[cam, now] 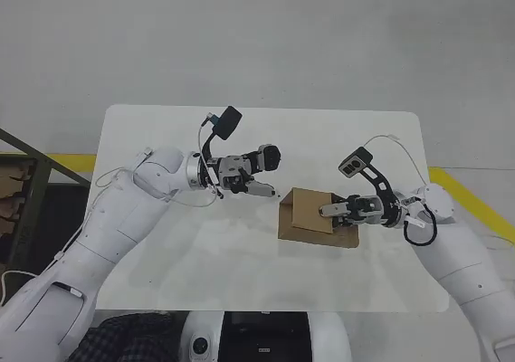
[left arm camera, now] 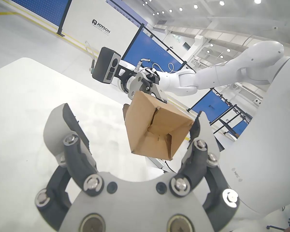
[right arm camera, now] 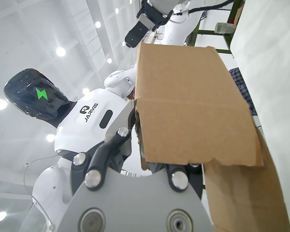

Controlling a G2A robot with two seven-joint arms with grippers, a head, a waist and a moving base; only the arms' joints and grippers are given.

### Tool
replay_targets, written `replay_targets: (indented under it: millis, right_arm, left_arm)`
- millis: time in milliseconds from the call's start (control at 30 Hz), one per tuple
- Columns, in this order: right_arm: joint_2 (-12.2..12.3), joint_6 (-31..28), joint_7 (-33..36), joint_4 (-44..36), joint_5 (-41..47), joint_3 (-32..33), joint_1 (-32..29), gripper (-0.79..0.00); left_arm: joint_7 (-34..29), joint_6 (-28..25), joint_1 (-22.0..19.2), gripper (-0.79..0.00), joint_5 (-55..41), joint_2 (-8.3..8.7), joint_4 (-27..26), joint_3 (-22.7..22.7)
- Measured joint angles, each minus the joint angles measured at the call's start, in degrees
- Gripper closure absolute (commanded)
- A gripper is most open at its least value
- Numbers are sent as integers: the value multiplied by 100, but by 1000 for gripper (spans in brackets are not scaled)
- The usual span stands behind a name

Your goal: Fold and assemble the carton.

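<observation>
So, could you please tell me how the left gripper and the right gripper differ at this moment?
The left gripper is open and holds nothing, while the right gripper is closed on a wall of the carton. The left gripper hangs over bare table, apart from the carton, whereas the right gripper touches it. Both face the carton, one from each side.

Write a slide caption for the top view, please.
Right hand holds the partly folded carton at the white table; open left hand hovers nearby.
</observation>
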Motion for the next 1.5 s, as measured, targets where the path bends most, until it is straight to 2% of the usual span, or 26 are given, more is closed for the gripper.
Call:
replay_targets:
  millis: [200, 333, 600, 833, 1500]
  right_arm:
    - [-1, 3, -6, -7, -1, 0, -5, 0]
    - [-15, 113, -183, -136, 0, 25, -112, 0]
    - [-92, 240, -54, 28, 124, 8, -66, 0]
    - [-151, 141, -3, 118, 120, 24, -93, 0]
    - [-216, 209, 0, 71, 82, 205, -187, 0]
  left_arm:
    - [24, 32, 20, -785, 17, 0, -4, 0]
    - [277, 252, 152, -785, 540, -2, -87, -57]
    - [571, 293, 250, -785, 1104, -61, -130, 61]
    - [417, 798, 216, -785, 616, -99, -77, 215]
    - [305, 692, 230, -785, 971, -161, -47, 370]
